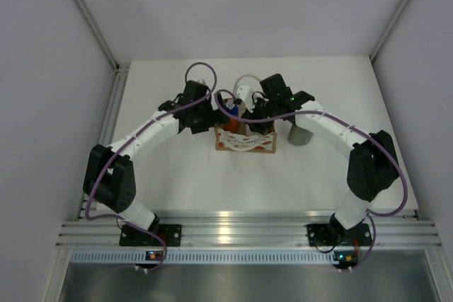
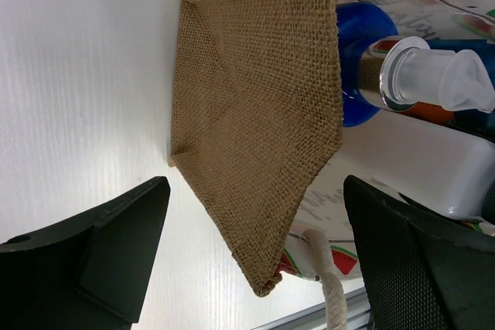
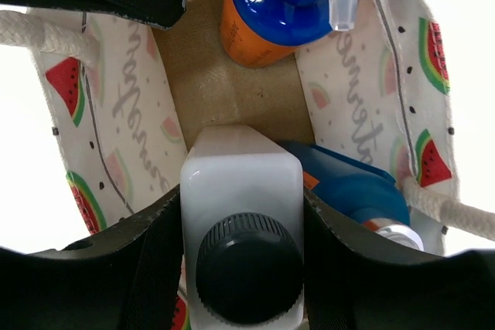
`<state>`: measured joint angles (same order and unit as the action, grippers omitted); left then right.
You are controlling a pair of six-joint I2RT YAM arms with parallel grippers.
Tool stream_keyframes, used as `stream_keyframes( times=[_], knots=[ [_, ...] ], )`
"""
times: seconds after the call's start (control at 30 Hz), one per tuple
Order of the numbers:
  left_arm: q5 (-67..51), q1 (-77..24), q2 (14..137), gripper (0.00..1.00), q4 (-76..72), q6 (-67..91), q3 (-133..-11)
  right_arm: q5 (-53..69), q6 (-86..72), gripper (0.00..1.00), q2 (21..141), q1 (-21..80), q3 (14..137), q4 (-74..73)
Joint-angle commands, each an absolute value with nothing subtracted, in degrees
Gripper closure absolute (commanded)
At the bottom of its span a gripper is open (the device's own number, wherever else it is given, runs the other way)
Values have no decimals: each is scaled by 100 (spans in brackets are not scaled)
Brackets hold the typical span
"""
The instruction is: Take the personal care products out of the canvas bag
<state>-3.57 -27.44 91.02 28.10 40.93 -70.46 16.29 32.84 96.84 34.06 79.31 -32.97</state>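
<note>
The canvas bag [image 1: 244, 141] stands at mid-table, with white watermelon-print lining. In the right wrist view my right gripper [image 3: 241, 218] reaches into the bag's mouth and is shut on a white bottle [image 3: 241, 183] with a black cap. An orange bottle with a blue top [image 3: 267, 13] and another blue-topped one [image 3: 352, 191] stand in the bag. My left gripper [image 2: 255, 218] is open, its fingers [image 2: 116, 253] astride the bag's burlap side panel [image 2: 259, 113] without pinching it. A grey-green bottle [image 1: 299, 134] stands on the table right of the bag.
White rope handles [image 2: 329, 284] hang at the bag's edges. A clear spray nozzle [image 2: 441, 79] sticks out of the bag. White walls enclose the table [image 1: 177, 182] at left, right and back; an aluminium rail [image 1: 241, 228] runs along the near edge.
</note>
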Motion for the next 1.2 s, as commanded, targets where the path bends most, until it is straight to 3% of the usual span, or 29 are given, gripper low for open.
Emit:
stream_keyframes(
  times=[0.0, 0.13, 0.53, 0.63, 0.67, 0.8, 1.17],
  knots=[
    [-299, -2795, 9053, 2, 2426, 4184, -7040, 1731, 3235, 48, 9879, 3401, 8068, -3525],
    [-273, -2812, 8991, 2, 2373, 4210, -6952, 1819, 3103, 43, 9914, 3384, 8042, -3524],
    [-255, -2821, 8921, 2, 2355, 4219, -6891, 1837, 2848, 46, 10099, 3384, 7752, -3200],
    [-255, -2821, 8903, 2, 2355, 4228, -6891, 1837, 2821, 60, 10072, 3384, 7691, -3112],
    [-255, -2821, 8895, 2, 2355, 4228, -6891, 1854, 2813, 74, 10064, 3384, 7682, -3059],
    [-237, -2821, 8824, 2, 2355, 4219, -6864, 2056, 2795, 100, 9871, 3384, 7594, -2892],
    [-62, -2813, 8543, 2, 2364, 4236, -6706, 1547, 1689, 100, 9202, 3384, 7409, -1671]
  ],
)
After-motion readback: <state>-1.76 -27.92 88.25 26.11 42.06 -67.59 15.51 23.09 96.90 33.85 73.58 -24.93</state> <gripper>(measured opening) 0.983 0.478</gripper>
